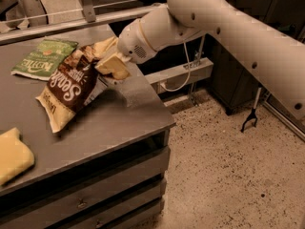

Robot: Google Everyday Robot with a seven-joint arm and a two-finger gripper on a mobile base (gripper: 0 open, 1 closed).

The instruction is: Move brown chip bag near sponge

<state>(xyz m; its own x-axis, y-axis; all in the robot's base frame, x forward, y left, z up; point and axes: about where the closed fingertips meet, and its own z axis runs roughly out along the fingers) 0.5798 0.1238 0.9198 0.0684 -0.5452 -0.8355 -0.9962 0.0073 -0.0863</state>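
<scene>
While the cream-yellow two-finger gripper at the end of the white robot arm hung over the grey tabletop, its fingers were pinched shut on the upper end of the crinkly dark-brown chip bag. That bag slanted down to the left, its lower cream-yellow end at or just above the table surface, beside the flat green chip bag. The pale-yellow rectangular sponge lay well apart, near the front-left edge.

The hold looked narrow, taken only on the bag's crimped end, so the slick foil could slip out during the carry. A dragging lower end might snag and twist the bag loose. Releasing too far forward could also send the bag, or the nudged sponge, over the table's front edge.
</scene>
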